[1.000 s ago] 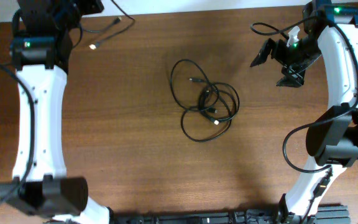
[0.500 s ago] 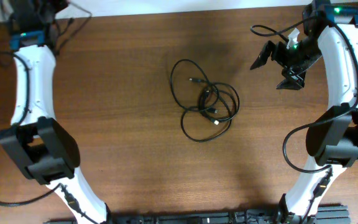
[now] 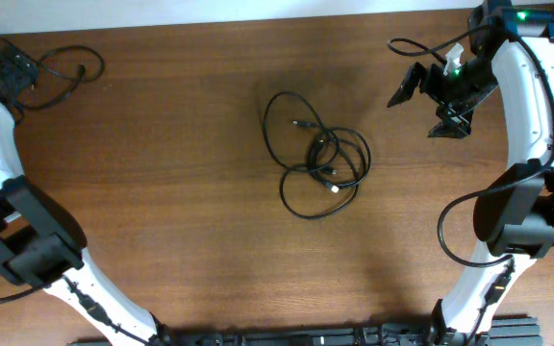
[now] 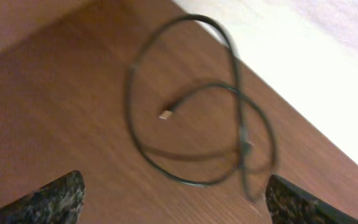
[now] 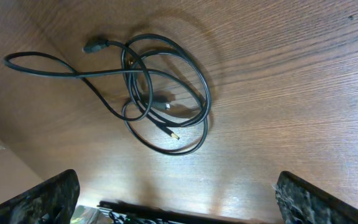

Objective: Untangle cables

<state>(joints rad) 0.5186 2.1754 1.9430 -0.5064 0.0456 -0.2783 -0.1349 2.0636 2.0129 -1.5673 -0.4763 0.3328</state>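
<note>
Both claws apart and empty: left claw (image 4: 179, 199) over one loose cable (image 4: 238, 118) near the far-left edge of the surface (image 3: 162, 240), right claw (image 5: 179, 196) to the right of the tangle (image 5: 166, 102) mid-surface; risk: pinching crossed strands drags both cables, tightening the knot.

Wooden table (image 3: 162, 240) carries a tangled bundle of cables (image 3: 317, 159) at its middle, one loose cable (image 3: 62, 69) by the far-left corner.
</note>
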